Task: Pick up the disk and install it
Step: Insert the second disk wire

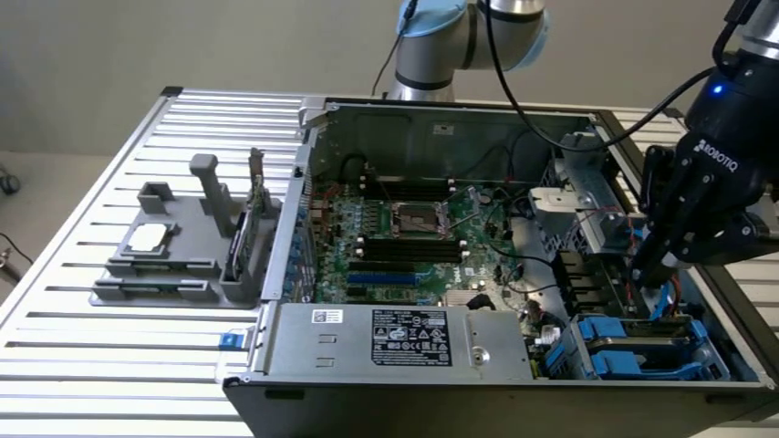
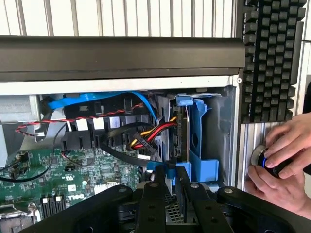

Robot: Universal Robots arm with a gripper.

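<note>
The robot's gripper (image 1: 643, 271) hangs over the open computer case (image 1: 487, 119), at the corner on the exterior view's right, just above the blue drive holders (image 1: 633, 351). In the wrist view the gripper's (image 2: 167, 182) black fingers (image 2: 154, 199) stand close together, and I cannot tell if they pinch anything. The disk (image 2: 181, 136) stands on its edge inside a blue frame (image 2: 200, 141), right in front of the fingers. A person's hands (image 2: 284, 160) rest on a round knob (image 2: 262, 158) beside a keyboard (image 2: 272, 58).
</note>
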